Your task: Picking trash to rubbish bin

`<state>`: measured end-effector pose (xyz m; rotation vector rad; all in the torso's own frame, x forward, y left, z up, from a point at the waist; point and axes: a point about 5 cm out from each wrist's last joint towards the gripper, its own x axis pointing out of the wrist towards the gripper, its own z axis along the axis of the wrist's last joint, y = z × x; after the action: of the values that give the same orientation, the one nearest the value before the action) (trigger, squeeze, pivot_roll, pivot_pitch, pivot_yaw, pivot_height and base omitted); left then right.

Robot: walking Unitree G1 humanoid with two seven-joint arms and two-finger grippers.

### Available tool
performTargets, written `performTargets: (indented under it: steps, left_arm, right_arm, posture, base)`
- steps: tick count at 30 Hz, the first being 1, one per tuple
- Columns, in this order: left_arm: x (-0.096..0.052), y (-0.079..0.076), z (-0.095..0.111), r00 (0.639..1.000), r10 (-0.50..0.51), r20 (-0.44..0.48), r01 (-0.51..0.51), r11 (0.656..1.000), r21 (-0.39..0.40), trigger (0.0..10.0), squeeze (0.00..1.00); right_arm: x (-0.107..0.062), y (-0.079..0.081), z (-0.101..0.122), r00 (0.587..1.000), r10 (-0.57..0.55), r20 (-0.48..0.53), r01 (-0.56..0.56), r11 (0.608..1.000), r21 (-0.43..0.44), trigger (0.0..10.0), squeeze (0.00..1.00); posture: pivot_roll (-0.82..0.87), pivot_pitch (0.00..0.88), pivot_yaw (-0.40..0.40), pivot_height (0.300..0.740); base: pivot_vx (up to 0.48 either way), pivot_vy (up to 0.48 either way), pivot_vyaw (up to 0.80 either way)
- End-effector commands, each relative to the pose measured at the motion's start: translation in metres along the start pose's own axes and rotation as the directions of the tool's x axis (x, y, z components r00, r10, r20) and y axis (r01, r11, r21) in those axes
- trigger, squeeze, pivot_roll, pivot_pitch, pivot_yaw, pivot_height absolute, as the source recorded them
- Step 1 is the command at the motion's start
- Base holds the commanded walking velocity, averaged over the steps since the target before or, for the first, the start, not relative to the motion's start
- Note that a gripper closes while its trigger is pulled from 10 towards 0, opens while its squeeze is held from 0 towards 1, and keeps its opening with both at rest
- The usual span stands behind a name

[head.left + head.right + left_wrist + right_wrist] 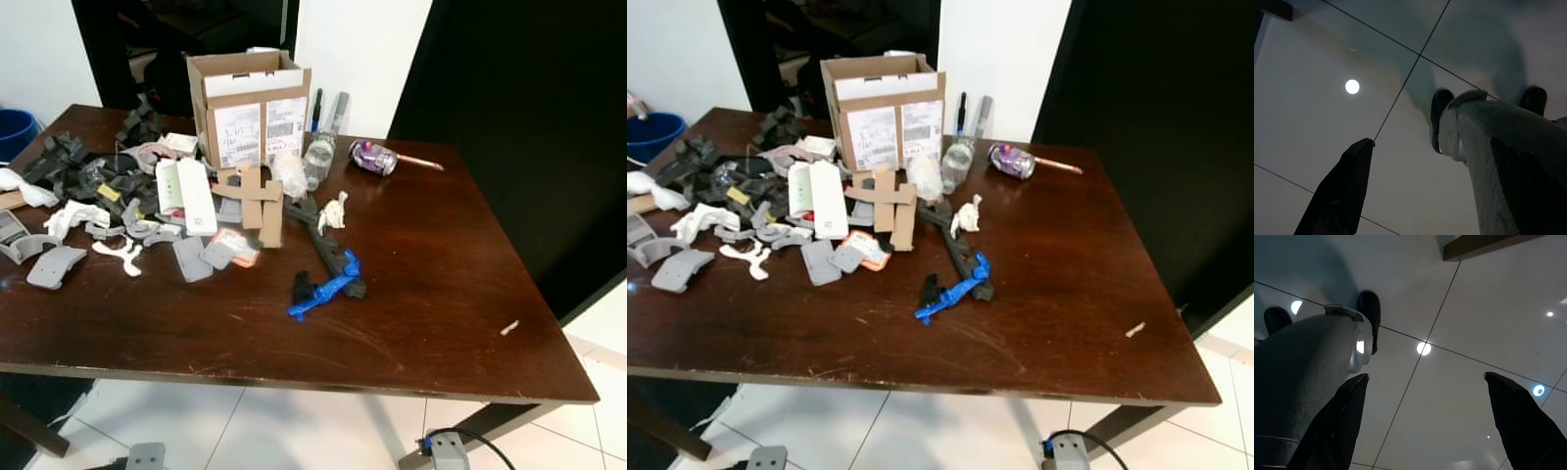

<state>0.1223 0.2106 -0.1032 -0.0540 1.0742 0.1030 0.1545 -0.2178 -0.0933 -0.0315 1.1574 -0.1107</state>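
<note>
A dark wooden table (pixel 441 294) carries a spread of trash. A blue plastic scrap (pixel 324 291) lies on black strips near the middle. A crumpled white paper (pixel 334 211) sits just behind it. Cardboard strips (pixel 257 202), a white carton (pixel 186 194) and several grey and black foam pieces (pixel 59 262) cover the left half. A crushed purple can (pixel 373 157) and a clear bottle (pixel 315 157) lie at the back. A blue bin (pixel 15 132) stands beyond the table's far left corner. My left gripper (pixel 1431 141) and right gripper (pixel 1426 376) hang open over the tiled floor, beside my legs.
An open cardboard box (pixel 250 108) stands at the back of the table. A small white scrap (pixel 508 327) lies near the right edge. A black panel (pixel 529 117) rises behind the right side. White tiles (pixel 323 431) run under the front edge.
</note>
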Motion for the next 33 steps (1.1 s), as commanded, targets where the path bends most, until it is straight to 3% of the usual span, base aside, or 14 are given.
performTargets:
  steps: [1,7,14,27,30,33]
  left_arm:
    - [-0.002,-0.004,-0.016,0.998,-0.018,-0.061,0.018,1.0,0.008,10.0,0.0]
    - [-0.002,-0.003,-0.016,0.998,-0.015,-0.063,0.015,1.0,0.01,10.0,0.0]
    - [-0.002,-0.003,-0.016,0.998,-0.011,-0.063,0.01,1.0,-0.011,10.0,0.0]
    - [-0.002,-0.005,-0.018,0.998,-0.021,-0.067,0.021,1.0,-0.001,10.0,0.0]
    - [-0.002,-0.008,-0.017,0.997,-0.024,-0.068,0.024,1.0,0.001,10.0,0.0]
    - [-0.001,-0.01,-0.015,0.998,-0.019,-0.065,0.019,1.0,-0.004,10.0,0.0]
  right_arm:
    - [0.0,-0.002,-0.005,1.0,-0.008,-0.016,0.008,1.0,0.018,10.0,0.0]
    - [0.0,-0.002,-0.006,1.0,-0.005,-0.016,0.006,1.0,0.027,10.0,0.0]
    - [0.0,0.001,0.001,0.999,0.019,0.044,-0.024,0.992,0.127,10.0,0.0]
    - [0.0,0.004,0.002,0.999,0.045,0.029,-0.048,0.995,0.083,10.0,0.0]
    - [0.0,-0.001,0.002,0.999,0.01,0.032,-0.012,0.996,0.09,10.0,0.0]
    - [-0.003,-0.029,0.005,0.986,-0.164,0.038,0.155,0.971,0.183,10.0,0.0]
  posture:
    - [0.13,0.094,-0.089,0.74]
    - [0.12,0.094,-0.09,0.74]
    - [0.12,0.096,-0.088,0.74]
    - [0.12,0.099,-0.094,0.74]
    - [0.12,0.1,-0.096,0.74]
    - [0.12,0.098,-0.099,0.74]
  base:
    - [0.0,0.0,0.0]
    - [0.0,0.0,0.0]
    - [0.0,0.0,0.0]
    - [0.0,0.0,0.0]
    - [0.0,0.0,0.0]
    - [0.0,0.0,0.0]
